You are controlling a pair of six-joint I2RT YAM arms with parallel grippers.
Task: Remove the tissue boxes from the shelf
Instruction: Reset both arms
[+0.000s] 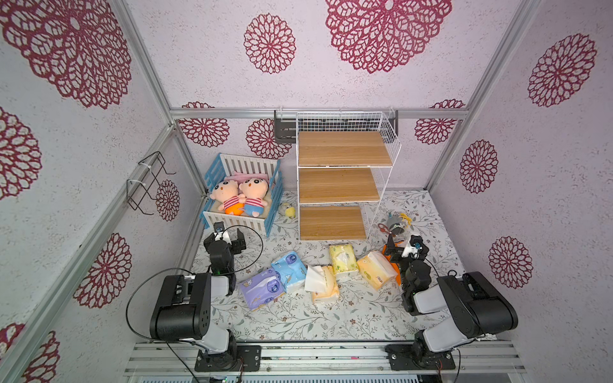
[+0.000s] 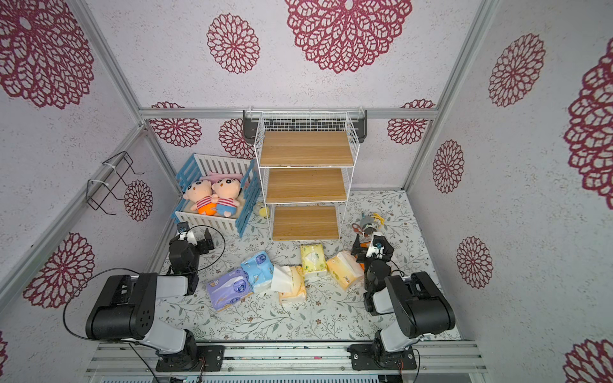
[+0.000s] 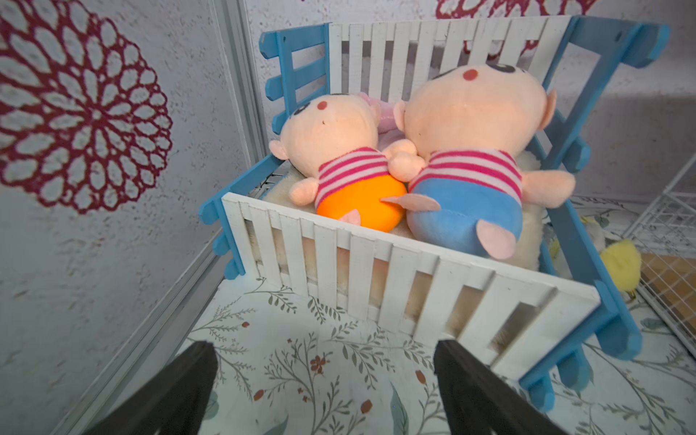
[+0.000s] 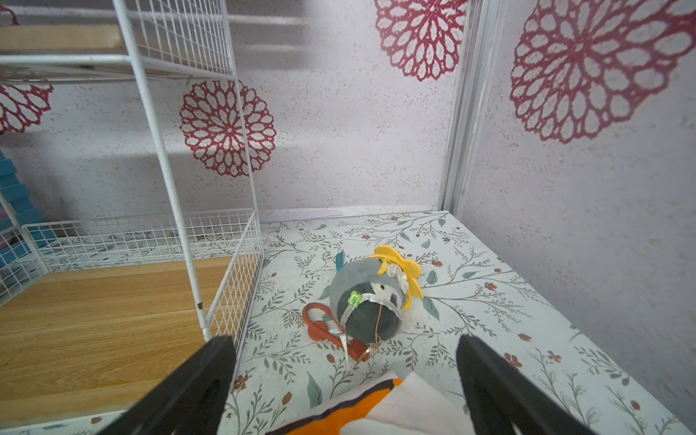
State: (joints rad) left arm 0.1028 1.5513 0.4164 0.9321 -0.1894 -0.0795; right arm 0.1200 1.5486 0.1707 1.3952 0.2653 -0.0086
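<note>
We see tissue packs [image 1: 290, 268] on the floor [image 1: 298, 320] before the shelf [image 1: 341, 149], left gripper [image 3: 324, 350] spread, right gripper [image 4: 344, 341] spread above orange pack [image 4: 331, 418]

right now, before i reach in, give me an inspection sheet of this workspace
surface: flowered table, flat, no spills seen
job's things: shelf, no packs seen on its boards; purple pack, blue pack, cream pack, green pack, yellow pack lie on the table before it; orange pack under the right gripper
clutter: crib with two dolls, yellow toy, grey toy
grippers: left gripper open by the crib; right gripper open
cables: black cable loops off the left arm
surroundings: flowered walls, metal frame
</note>
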